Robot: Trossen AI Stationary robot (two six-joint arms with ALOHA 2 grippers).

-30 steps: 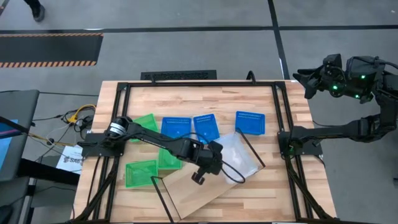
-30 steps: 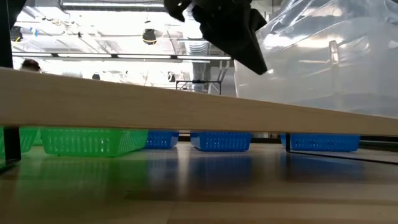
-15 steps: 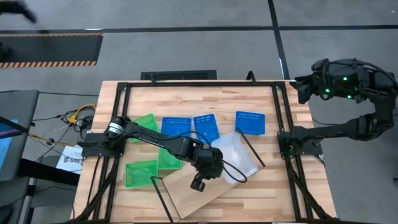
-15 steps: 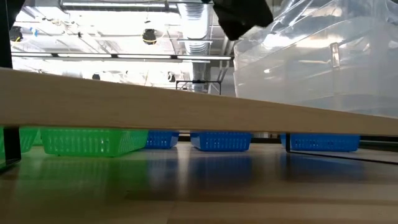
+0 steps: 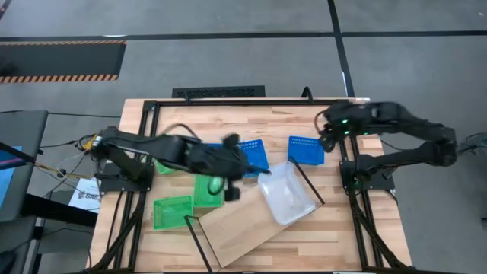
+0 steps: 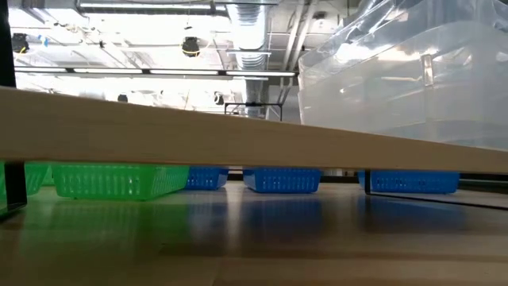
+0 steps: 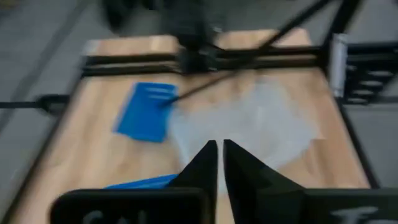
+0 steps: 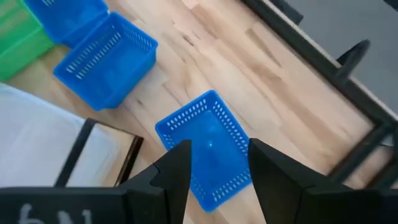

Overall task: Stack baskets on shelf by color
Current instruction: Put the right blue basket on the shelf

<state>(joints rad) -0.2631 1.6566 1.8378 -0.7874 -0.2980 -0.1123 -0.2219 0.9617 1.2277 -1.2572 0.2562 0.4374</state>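
Behind the shelf (image 6: pixel 238 139), blue baskets (image 6: pixel 282 179) show only lower halves.

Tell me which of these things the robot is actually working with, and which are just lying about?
Part of the job:
- clear basket on the shelf
- three blue baskets, one below the right end effector
- green baskets

Lying about:
- cables and a paper sheet off the table's left edge

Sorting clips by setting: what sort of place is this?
Probably an industrial lab or workshop: exposed ceiling ducts, grey concrete floor with hazard-striped tape, and a black-framed pale wooden work table.
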